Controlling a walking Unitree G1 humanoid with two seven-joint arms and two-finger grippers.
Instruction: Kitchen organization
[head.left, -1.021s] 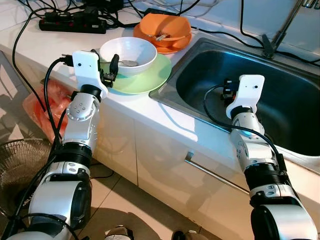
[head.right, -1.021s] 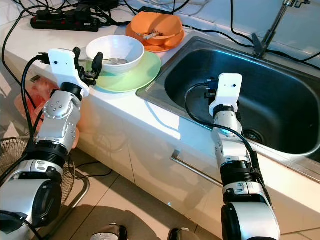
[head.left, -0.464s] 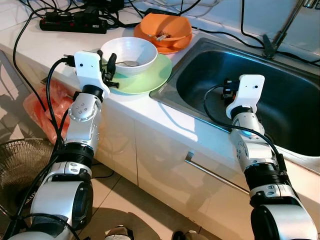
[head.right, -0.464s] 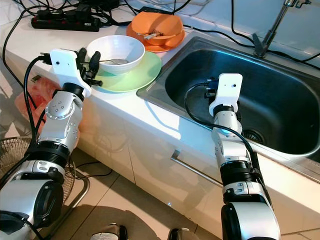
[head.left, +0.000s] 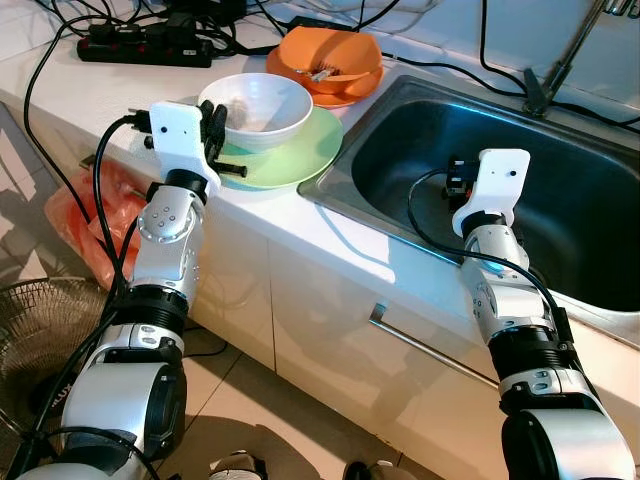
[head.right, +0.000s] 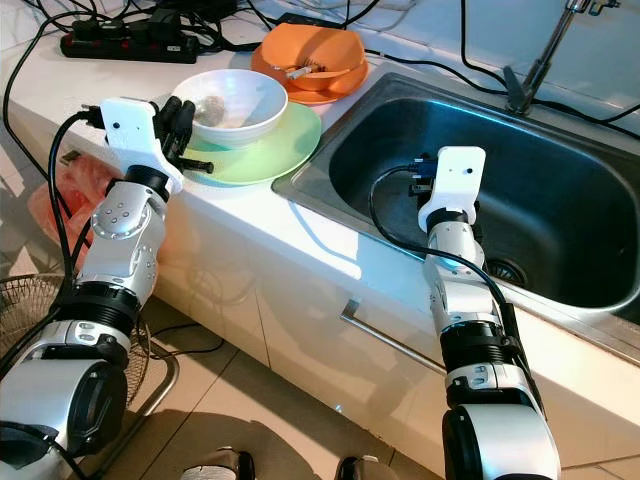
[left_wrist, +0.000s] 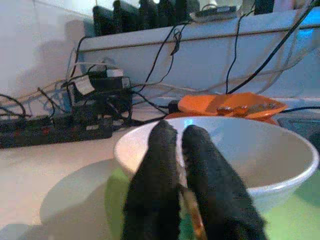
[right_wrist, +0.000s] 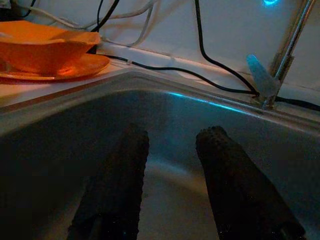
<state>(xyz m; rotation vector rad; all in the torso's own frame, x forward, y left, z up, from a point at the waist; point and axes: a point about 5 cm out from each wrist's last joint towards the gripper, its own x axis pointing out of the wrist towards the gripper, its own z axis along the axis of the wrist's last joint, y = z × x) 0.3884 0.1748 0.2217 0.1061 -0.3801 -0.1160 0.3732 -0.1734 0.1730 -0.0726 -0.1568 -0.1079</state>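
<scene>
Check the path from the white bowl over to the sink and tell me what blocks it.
Nothing visible blocks it. The white bowl sits on the green plate right beside the sink; bare counter edge lies between. The right gripper hangs inside the basin, jaws open, which could crowd the drop.

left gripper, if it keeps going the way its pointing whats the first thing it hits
Most likely the white bowl on the green plate: the left gripper, shut on a thin utensil, points at its near wall.
</scene>
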